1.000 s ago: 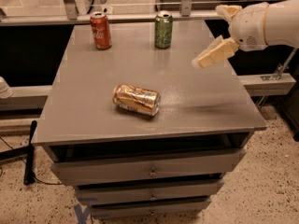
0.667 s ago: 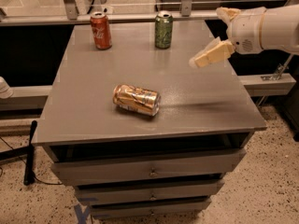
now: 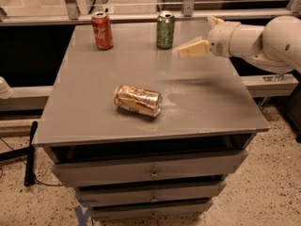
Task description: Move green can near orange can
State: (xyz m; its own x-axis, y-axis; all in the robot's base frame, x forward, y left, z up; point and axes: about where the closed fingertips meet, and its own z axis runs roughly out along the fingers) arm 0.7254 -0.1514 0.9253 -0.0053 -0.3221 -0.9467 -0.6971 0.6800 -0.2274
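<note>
The gripper [image 3: 194, 36] hovers over the far right part of the table [image 3: 94, 121], just right of the green can [image 3: 165, 30] and not touching it. Its claw is released and holds nothing. The green can stands upright at the far edge. The orange can [image 3: 138, 100] lies on its side mid-table, nearer. A red can [image 3: 102, 30] stands upright at the far left.

1. A green can [image 3: 165, 30] is standing upright at the back of a grey cabinet top [image 3: 84, 107].
2. An orange can [image 3: 137, 100] is lying on its side mid-top, well apart from it.
3. A red can [image 3: 102, 30] is standing upright, back left.
4. The gripper [image 3: 192, 50] is hovering just right of the green can.
</note>
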